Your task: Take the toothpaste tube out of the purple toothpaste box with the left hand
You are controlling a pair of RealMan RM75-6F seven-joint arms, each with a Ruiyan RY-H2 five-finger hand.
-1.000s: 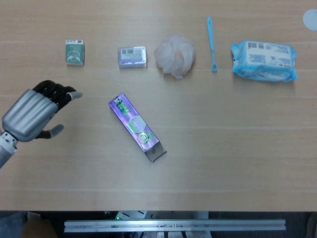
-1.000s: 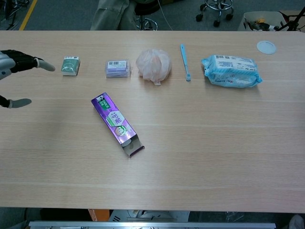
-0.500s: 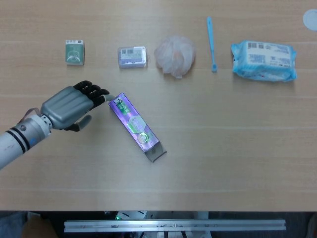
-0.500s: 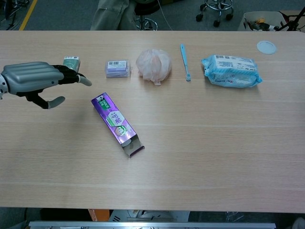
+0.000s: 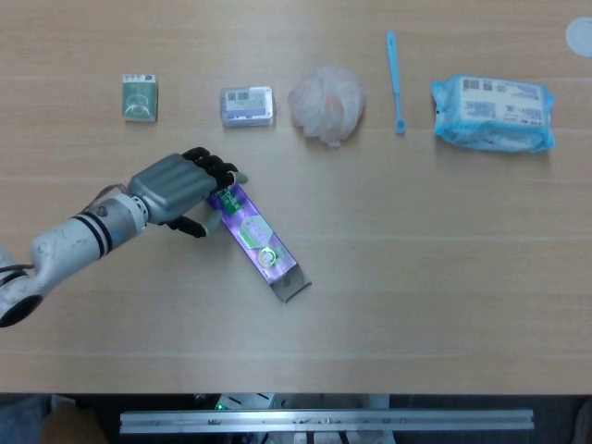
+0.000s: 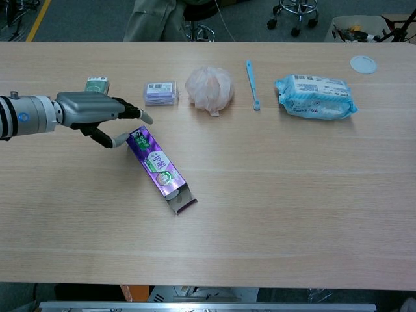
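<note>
Toothpaste box (image 5: 252, 235), purple with a green patch and a round emblem on its face, lies flat on the desk (image 5: 416, 240) left of centre. In your head view its long axis runs from about 11 o'clock to 5 o'clock: the closed end points up-left toward your left hand (image 5: 176, 190), and the end with the open flap (image 5: 290, 287) points down-right. The large print on the box is big enough to read, but you cannot see the tube inside from either camera.

Your left hand sits at the box's upper-left end, fingers (image 5: 215, 170) spread apart and reaching over that end, thumb (image 6: 118, 140) low beside the box's near edge. It holds nothing; whether the fingertips touch the cardboard cannot be told. Your right hand is out of both views.

Along the far side of the desk, at 12 o'clock from the box, you have a row from left to right: a small green box (image 5: 140, 97), a small pale box with a barcode label (image 5: 247, 106), a pinkish mesh bath puff (image 5: 326, 103), a blue toothbrush (image 5: 395, 81) lying lengthwise away from you, and a blue pack of wipes (image 5: 493, 112). Their writing is unreadable. A white round lid (image 6: 363, 64) rests at the far right corner.
</note>
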